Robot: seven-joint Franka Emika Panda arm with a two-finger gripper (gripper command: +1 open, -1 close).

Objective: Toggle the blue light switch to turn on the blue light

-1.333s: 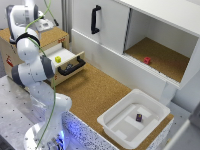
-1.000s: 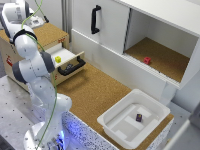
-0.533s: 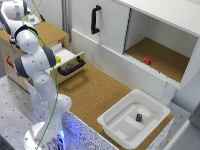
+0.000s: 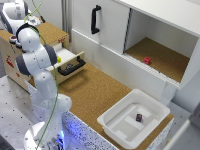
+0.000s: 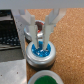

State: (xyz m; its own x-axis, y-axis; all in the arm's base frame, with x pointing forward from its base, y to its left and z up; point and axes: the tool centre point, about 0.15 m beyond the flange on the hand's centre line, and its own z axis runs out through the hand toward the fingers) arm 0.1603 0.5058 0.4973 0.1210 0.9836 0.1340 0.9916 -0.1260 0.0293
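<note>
With arm still up over the cabinet (image 4: 50, 34) top as earlier, gripper (image 5: 42, 40) poised part-open over blue switch (image 5: 40, 51), press apparently imminent.

White bin (image 4: 131, 122) holding a small dark block (image 4: 139, 117), red block (image 4: 147, 60) in open cabinet (image 4: 165, 45), black-handled open drawer (image 4: 70, 62), cork tabletop (image 4: 92, 92).
</note>
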